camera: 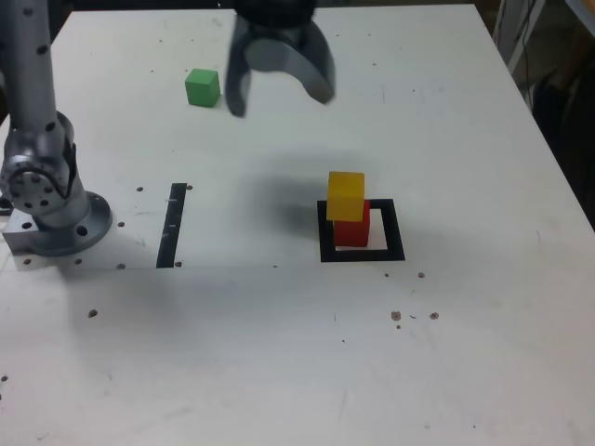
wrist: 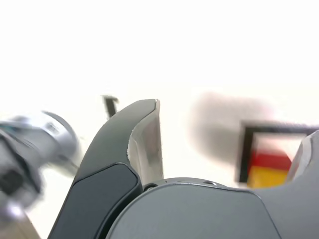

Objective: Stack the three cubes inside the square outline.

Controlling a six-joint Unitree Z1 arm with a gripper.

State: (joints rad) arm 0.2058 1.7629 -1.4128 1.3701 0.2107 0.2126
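Observation:
The yellow cube (camera: 346,194) rests on the red cube (camera: 351,229), which stands inside the black square outline (camera: 362,253) on the white table. The wrist view shows the same pair, yellow (wrist: 266,177) and red (wrist: 271,160), within the outline (wrist: 245,154). A green cube (camera: 202,87) lies alone at the back, towards the exterior view's left. My gripper (camera: 279,100) hangs in the air between the green cube and the stack, up and away from the yellow cube. Its jaws are spread wide with nothing between them. One finger (wrist: 144,144) fills much of the wrist view.
The arm's grey base (camera: 51,200) is bolted at the exterior view's left edge. A narrow black strip (camera: 173,225) lies on the table beside it. Small dark specks dot the table (camera: 279,353). Dark clutter sits past the table's right edge.

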